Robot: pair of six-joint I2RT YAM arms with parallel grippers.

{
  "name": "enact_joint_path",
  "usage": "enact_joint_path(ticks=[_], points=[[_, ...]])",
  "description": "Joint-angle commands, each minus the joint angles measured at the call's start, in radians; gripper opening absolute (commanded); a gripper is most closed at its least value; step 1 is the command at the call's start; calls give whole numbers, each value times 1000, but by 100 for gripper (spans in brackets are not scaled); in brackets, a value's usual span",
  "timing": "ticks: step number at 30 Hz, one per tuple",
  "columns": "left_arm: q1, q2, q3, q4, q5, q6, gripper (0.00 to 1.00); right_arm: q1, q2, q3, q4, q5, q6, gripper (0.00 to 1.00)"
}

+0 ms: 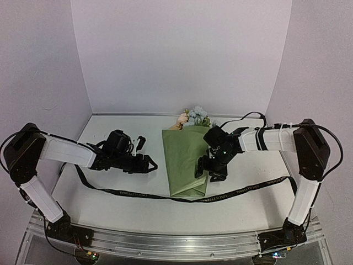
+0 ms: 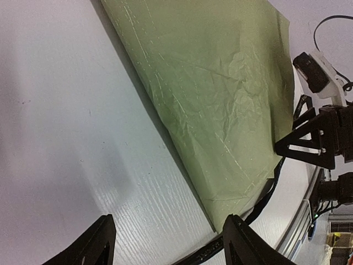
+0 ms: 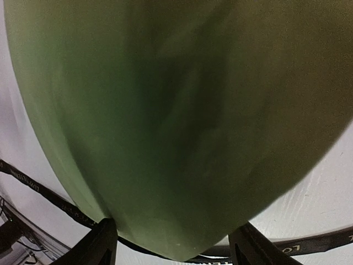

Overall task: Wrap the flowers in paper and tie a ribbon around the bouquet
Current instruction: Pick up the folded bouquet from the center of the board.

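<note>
The bouquet (image 1: 185, 160) lies in mid-table, a cone of olive-green paper (image 2: 220, 83) with its narrow end toward the arms. The pink and pale blue flowers (image 1: 193, 117) poke out of its far end. The black ribbon (image 1: 127, 192) runs across the table under the cone's narrow end. My left gripper (image 1: 149, 164) stands open just left of the paper, with the ribbon and the paper's edge in view between its fingers (image 2: 96, 243). My right gripper (image 1: 212, 171) is over the cone's right edge. In the right wrist view its jaws are wide open on either side of the paper (image 3: 176, 110), and the ribbon (image 3: 38, 190) passes beneath.
White walls close the table on three sides. The ribbon's ends trail to the left (image 1: 83, 179) and to the right (image 1: 284, 179) of the cone. A metal rail (image 1: 176, 237) runs along the near edge by the arm bases.
</note>
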Motion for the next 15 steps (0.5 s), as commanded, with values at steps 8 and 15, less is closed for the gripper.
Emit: enact_joint_path(ticks=[8,15], points=[[-17,147,111,123,125,-38,63,-28,60,-67,179,-39,141,48],[-31,221,163,109,141,-49,60,-37,69,-69,196,-52,171,28]])
